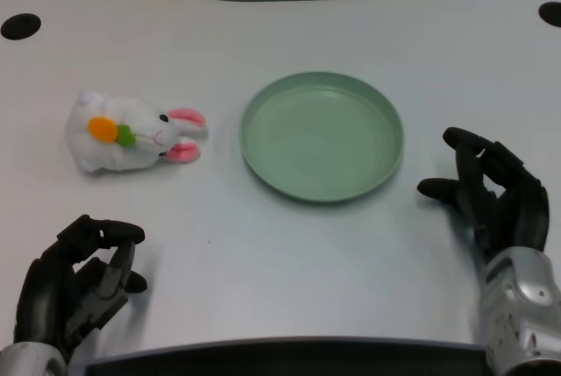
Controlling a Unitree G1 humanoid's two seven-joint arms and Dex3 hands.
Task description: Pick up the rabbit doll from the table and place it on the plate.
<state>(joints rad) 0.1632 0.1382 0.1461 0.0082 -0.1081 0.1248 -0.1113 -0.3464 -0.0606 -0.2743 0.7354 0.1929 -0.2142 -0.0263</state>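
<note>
In the head view, the white plush rabbit doll point(131, 133) with pink ears and an orange carrot lies on its side on the white table point(289, 253), well left of the bare round green plate point(322, 135). The black left hand point(77, 287) waits near the table's front edge, fingers curled in on nothing. The soft doll could squash, roll, or slip from a shallow grasp and land short of the plate.

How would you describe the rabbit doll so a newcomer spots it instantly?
On the white table, look left of the green plate. The rabbit doll lies there on its side, clear of the plate: white and fluffy, with pink ears and an orange carrot.
</note>
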